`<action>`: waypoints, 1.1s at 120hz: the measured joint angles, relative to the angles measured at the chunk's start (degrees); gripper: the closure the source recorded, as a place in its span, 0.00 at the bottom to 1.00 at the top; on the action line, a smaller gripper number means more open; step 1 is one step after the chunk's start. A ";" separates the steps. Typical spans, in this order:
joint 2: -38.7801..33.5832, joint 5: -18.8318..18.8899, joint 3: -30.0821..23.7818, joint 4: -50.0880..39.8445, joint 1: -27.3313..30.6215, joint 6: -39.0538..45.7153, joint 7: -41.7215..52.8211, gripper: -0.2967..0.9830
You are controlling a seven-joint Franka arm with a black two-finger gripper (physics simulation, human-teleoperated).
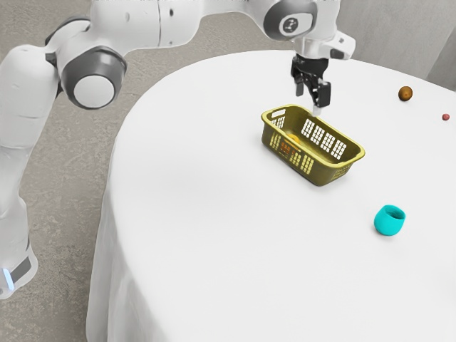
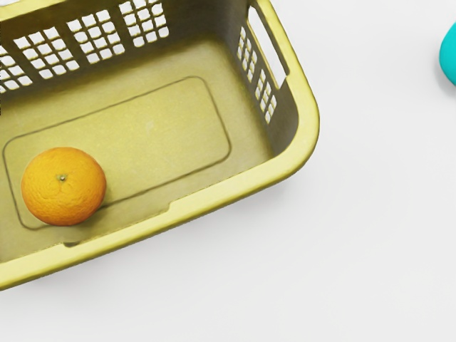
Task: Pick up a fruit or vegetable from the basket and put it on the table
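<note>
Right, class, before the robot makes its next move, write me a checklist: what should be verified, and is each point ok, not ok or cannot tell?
1. Orange inside the basket: ok.
2. Basket upright on the table: ok.
3. Gripper open, with nothing between its fingers: ok.
4. Hand lined up over the orange: not ok; the orange lies off to one side in the wrist view.
5. Enough height for the fingertips to pass over the basket's rim: cannot tell.
6. Turquoise cup standing apart from the basket: ok.
</note>
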 joint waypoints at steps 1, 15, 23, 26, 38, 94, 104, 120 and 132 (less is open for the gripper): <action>0.13 0.00 0.01 0.00 0.03 0.38 -0.02 0.23; 1.88 0.01 0.17 -0.01 0.79 4.77 -0.29 0.23; 2.47 0.05 0.60 -0.02 0.83 6.41 -0.43 0.23; 2.72 0.07 0.70 0.01 0.81 6.89 -0.47 0.23; 6.01 0.10 1.01 2.91 0.84 8.14 -0.62 0.23; 30.33 -1.53 -3.06 43.57 11.25 -16.66 -2.65 0.23; 31.31 -1.80 -3.34 44.56 12.67 -19.53 -3.38 0.23; 31.77 -1.99 -3.43 45.23 14.53 -22.18 -4.35 0.23; 32.02 -2.04 -3.44 45.06 14.89 -22.61 -4.96 0.23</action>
